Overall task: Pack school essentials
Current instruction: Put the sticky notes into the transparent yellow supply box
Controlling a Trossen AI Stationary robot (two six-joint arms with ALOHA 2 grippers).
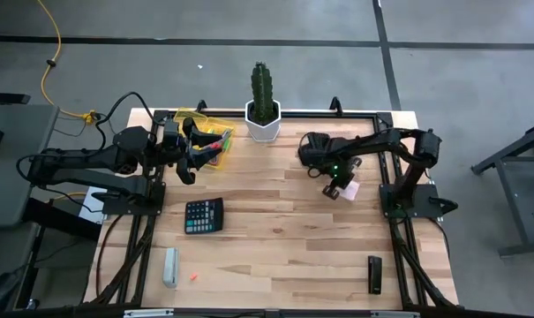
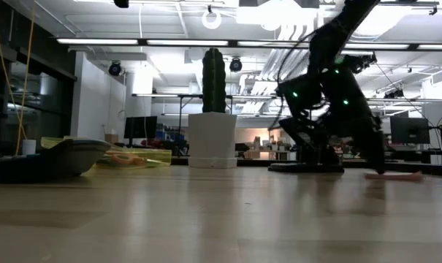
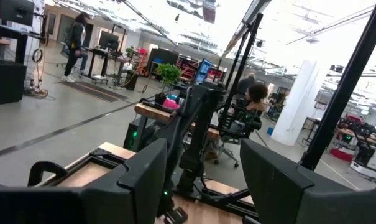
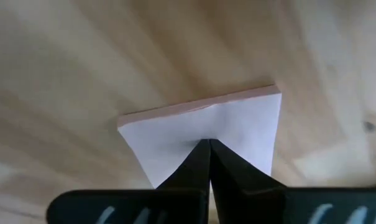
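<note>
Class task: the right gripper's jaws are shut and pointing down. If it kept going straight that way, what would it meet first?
The white pad on the table. The right gripper is aimed onto its top face; whether the tips already touch is unclear.

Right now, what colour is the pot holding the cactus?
White; the pot shows best in the low view.

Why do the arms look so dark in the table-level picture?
Low view: bright ceiling lights behind make the right arm and cactus silhouettes, and the table close by is blurred. High view: even light, soft shadows.
</note>
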